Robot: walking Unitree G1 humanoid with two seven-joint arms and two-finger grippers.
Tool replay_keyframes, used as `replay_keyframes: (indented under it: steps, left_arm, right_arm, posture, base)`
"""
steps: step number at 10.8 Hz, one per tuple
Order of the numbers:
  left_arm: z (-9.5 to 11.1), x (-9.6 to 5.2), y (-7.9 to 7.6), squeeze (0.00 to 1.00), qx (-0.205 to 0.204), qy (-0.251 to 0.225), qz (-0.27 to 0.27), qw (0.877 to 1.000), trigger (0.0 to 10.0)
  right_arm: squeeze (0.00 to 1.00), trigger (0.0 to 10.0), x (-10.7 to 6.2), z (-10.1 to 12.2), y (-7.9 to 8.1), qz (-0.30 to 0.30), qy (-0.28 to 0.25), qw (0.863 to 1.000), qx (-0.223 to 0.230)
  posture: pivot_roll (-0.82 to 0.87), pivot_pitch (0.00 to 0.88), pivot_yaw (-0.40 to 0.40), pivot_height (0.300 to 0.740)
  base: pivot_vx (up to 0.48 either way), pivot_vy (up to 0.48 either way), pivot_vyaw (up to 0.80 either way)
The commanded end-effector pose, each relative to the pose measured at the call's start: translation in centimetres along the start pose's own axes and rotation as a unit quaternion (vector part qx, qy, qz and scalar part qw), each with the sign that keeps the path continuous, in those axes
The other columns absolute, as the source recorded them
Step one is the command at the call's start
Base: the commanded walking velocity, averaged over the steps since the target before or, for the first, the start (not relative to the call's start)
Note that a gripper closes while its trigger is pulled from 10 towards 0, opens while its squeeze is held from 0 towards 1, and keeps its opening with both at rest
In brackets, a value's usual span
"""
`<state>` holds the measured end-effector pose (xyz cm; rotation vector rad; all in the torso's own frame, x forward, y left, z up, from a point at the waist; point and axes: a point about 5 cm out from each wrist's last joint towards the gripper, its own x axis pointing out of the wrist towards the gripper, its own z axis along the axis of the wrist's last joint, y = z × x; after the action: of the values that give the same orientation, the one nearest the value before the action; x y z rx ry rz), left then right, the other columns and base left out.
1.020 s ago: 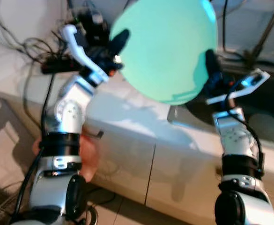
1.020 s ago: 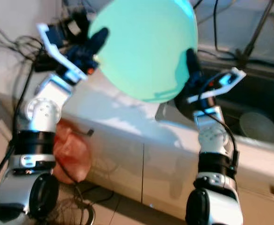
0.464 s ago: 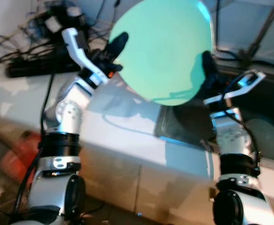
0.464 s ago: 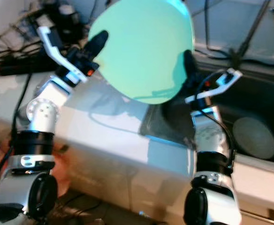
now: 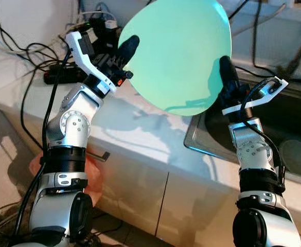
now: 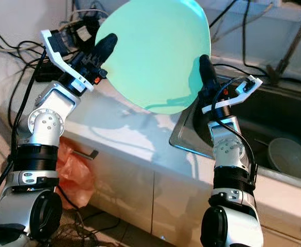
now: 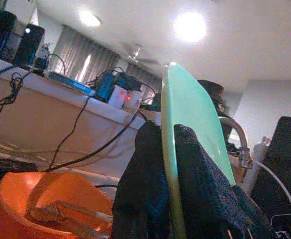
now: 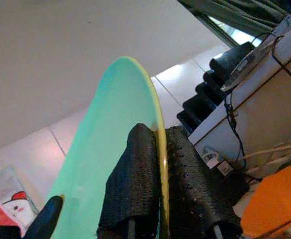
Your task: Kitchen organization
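I hold a large mint-green plate (image 5: 178, 54) up in front of me with both grippers, high above the white counter (image 5: 140, 128). My left gripper (image 5: 128, 49) is shut on the plate's left rim, and the left wrist view shows the green plate (image 7: 185, 124) edge-on between the two black fingers (image 7: 145, 189). On the opposite rim my right gripper (image 5: 227, 77) is shut too; its wrist view has the plate (image 8: 120, 149) pinched between the fingers (image 8: 185, 184).
A steel sink (image 6: 273, 128) sits to the right with a pale bowl (image 6: 289, 157) in it. Black cables and a power strip (image 5: 63, 74) lie at the counter's back left. Below are white cabinet doors (image 5: 135, 190) with a handle, and an orange bag (image 6: 75, 172) on the floor.
The camera has shifted, so the counter and sink sit differently in the picture. Both grippers keep the same hold on the plate.
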<state>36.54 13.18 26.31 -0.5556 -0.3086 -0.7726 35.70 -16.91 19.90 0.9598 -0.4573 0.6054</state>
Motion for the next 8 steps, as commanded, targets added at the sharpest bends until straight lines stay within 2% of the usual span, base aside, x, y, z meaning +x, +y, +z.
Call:
replay_keyframes:
  steps: [1, 4, 5, 6, 7, 8]
  left_arm:
    - [0.95, 0.6, -1.05, 0.0, 0.032, -0.013, -0.026, 0.999, 10.0]
    - [0.66, 0.57, -0.9, 0.0, 0.048, -0.006, -0.02, 0.999, 10.0]
    - [0.6, 0.56, -0.94, 0.0, 0.051, -0.005, -0.022, 0.998, 10.0]
    - [0.59, 0.56, -0.95, 0.0, 0.051, -0.005, -0.022, 0.998, 10.0]
    - [0.6, 0.52, -0.95, 0.0, 0.051, -0.005, -0.021, 0.998, 10.0]
    - [0.61, 0.5, -0.96, 0.0, 0.052, -0.005, -0.022, 0.998, 10.0]
  right_arm:
    - [0.0, 10.0, 0.51, -0.95, 0.04, -0.016, 0.027, 1.0, -0.001]
    - [0.0, 10.0, 0.51, -0.87, -0.15, -0.024, 0.024, 0.999, -0.006]
    - [0.0, 7.7, 0.6, -0.84, -0.01, -0.017, 0.022, 1.0, -0.005]
    - [0.0, 7.7, 0.65, -0.83, 0.08, -0.012, 0.021, 1.0, -0.003]
    - [0.0, 0.0, 0.68, -0.84, 0.08, -0.012, 0.02, 1.0, -0.003]
    - [0.0, 2.1, 0.69, -0.91, -0.06, -0.021, 0.021, 1.0, -0.007]
  posture:
    - [0.09, 0.0, 0.012, 0.74]
    - [0.08, 0.0, 0.012, 0.74]
    - [0.09, 0.0, 0.01, 0.74]
    - [0.09, 0.0, 0.01, 0.74]
    - [0.09, 0.0, 0.01, 0.74]
    - [0.09, 0.0, 0.01, 0.74]
  base:
    - [0.0, 0.0, 0.0]
    - [0.0, 0.0, 0.0]
    - [0.0, 0.0, 0.0]
    - [0.0, 0.0, 0.0]
    - [0.0, 0.0, 0.0]
    - [0.0, 0.0, 0.0]
